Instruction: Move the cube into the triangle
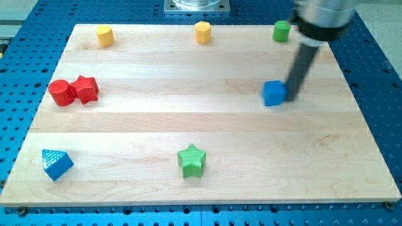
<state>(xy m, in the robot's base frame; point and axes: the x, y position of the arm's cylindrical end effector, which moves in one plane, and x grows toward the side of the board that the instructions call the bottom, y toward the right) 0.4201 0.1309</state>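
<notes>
Blue cube (274,93), my tip (291,98) seemingly touching, green star (191,161) down-left.

Single cam, high, angled down over the table (207,132) from its bottom edge, whole top framed; my arm comes in top right.

- table (207,132): wood, carries eight blocks
- blue cube (274,93) touching end effector tip (291,97), on its left
- green star (191,161), blue triangle (56,164) well down-left of the tip
</notes>
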